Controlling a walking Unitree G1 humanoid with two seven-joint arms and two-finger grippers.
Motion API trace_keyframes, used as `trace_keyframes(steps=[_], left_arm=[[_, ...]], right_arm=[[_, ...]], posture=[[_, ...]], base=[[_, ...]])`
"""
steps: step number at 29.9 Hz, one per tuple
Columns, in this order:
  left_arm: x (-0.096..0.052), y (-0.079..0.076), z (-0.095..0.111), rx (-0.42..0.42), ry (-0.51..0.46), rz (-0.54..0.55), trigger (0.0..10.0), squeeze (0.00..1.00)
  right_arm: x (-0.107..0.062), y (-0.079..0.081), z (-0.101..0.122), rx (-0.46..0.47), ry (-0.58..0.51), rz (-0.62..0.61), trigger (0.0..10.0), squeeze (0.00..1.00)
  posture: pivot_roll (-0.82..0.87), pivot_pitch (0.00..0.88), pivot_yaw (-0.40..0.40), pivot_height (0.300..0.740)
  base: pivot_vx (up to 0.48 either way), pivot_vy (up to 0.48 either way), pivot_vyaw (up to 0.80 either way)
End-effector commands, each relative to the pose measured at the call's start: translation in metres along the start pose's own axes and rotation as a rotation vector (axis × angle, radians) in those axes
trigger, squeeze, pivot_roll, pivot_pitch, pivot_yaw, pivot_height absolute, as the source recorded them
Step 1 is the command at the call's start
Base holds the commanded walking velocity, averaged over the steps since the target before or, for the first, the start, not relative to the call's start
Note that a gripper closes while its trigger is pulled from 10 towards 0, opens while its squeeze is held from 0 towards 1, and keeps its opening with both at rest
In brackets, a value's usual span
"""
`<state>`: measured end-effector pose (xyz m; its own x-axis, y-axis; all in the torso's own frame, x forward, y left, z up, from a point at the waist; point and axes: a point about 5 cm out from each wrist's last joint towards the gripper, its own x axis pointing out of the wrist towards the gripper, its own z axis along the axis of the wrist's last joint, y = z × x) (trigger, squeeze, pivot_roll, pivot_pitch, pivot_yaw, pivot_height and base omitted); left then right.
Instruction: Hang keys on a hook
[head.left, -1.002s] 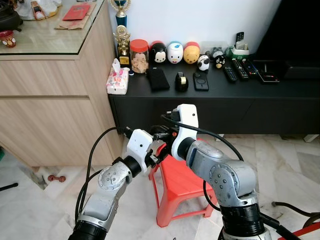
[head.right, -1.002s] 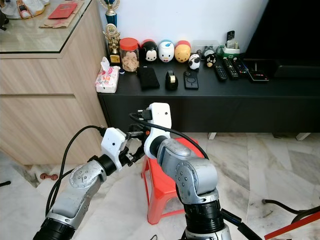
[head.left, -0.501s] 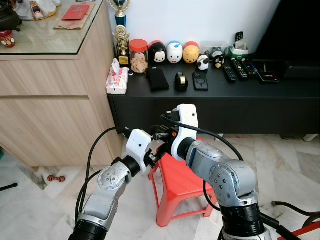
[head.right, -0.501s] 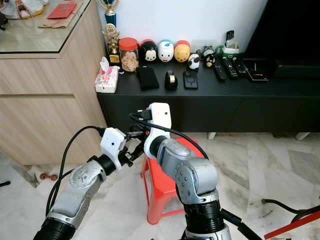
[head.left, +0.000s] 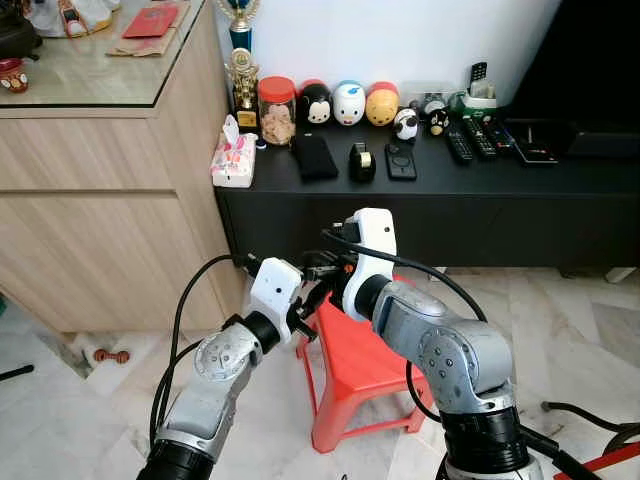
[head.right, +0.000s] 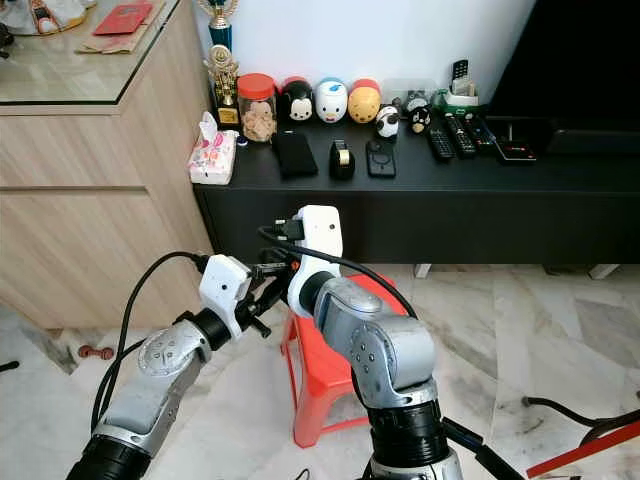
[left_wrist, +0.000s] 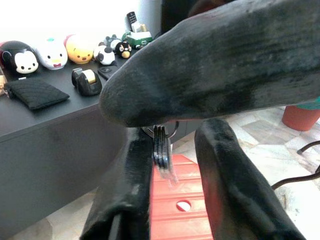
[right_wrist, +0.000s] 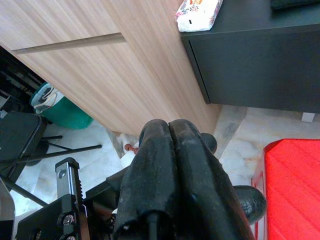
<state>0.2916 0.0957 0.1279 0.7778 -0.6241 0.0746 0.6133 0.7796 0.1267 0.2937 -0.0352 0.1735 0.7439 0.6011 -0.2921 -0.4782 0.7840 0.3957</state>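
A wooden cabinet stands at the left. Before it, the left tool has its fingers spread apart, with the keys hanging between them, close against one finger. The right tool meets it above the red stool, its fingers pressed together, seemingly pinching the keys' ring. Behind runs the black surface with toys.

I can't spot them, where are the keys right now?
The metal key ring hangs between the left pincer's black fingers, held up over the red plastic stool, before the black TV console.
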Motion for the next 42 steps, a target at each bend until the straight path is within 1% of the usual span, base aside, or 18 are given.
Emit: trace_keyframes(steps=[1,8,13,21,24,26,27,28,31,34,37,42], left_arm=[[0.002,-0.001,0.001,0.002,-0.011,-0.003,0.0,0.0],[0.002,-0.001,0.003,-0.006,-0.02,0.003,0.0,0.0],[0.003,0.002,0.008,-0.04,-0.054,0.02,0.0,0.0],[0.003,0.002,0.012,-0.05,-0.075,0.02,0.0,0.0],[0.003,0.0,0.012,-0.05,-0.076,0.008,0.0,0.0],[0.002,-0.001,0.011,-0.05,-0.075,0.002,0.0,0.0],[0.001,-0.002,0.011,-0.049,-0.071,-0.001,0.0,0.0],[0.001,-0.002,0.01,-0.049,-0.067,-0.003,0.0,0.0],[0.0,-0.002,0.009,-0.05,-0.063,-0.003,0.0,0.0],[-0.001,-0.002,0.008,-0.05,-0.061,-0.004,0.0,0.0],[-0.002,-0.001,0.007,-0.049,-0.056,-0.003,0.0,0.0],[-0.001,-0.001,0.007,-0.048,-0.055,-0.007,0.0,0.0]], right_arm=[[-0.001,0.006,0.005,-0.013,-0.018,0.024,10.0,0.0],[-0.001,0.006,0.005,-0.012,-0.016,0.025,10.0,0.0],[-0.001,0.006,0.004,-0.01,-0.014,0.026,10.0,0.0],[-0.001,0.006,0.004,-0.008,-0.014,0.023,10.0,0.0],[-0.002,0.004,0.006,-0.004,-0.03,0.005,10.0,0.0],[-0.003,0.0,0.008,0.0,-0.042,-0.012,10.0,0.0],[-0.004,-0.005,0.009,-0.002,-0.048,-0.028,10.0,0.0],[-0.005,-0.013,0.011,-0.003,-0.057,-0.055,10.0,0.0],[-0.008,-0.023,0.013,-0.003,-0.063,-0.087,10.0,0.0],[-0.009,-0.026,0.014,-0.003,-0.065,-0.097,10.0,0.0],[-0.011,-0.036,0.016,-0.005,-0.073,-0.133,10.0,0.0],[-0.01,-0.037,0.017,-0.005,-0.076,-0.137,10.0,0.0]], posture=[[-0.11,0.104,-0.069,0.74],[-0.11,0.104,-0.069,0.74],[-0.11,0.105,-0.07,0.74],[-0.11,0.107,-0.07,0.74],[-0.11,0.106,-0.07,0.74],[-0.11,0.106,-0.07,0.74],[-0.11,0.106,-0.069,0.74],[-0.11,0.107,-0.069,0.74],[-0.11,0.106,-0.069,0.74],[-0.11,0.106,-0.069,0.74],[-0.11,0.105,-0.066,0.74],[-0.11,0.104,-0.065,0.74]], base=[[0.0,0.0,0.0],[0.0,0.0,0.0],[0.0,0.0,0.0],[0.0,0.0,0.0],[0.0,0.0,0.0],[0.0,0.0,0.0],[0.0,0.0,0.0],[0.0,0.0,0.0],[0.0,0.0,0.0],[0.0,0.0,0.0],[0.0,0.0,0.0],[0.0,0.0,0.0]])
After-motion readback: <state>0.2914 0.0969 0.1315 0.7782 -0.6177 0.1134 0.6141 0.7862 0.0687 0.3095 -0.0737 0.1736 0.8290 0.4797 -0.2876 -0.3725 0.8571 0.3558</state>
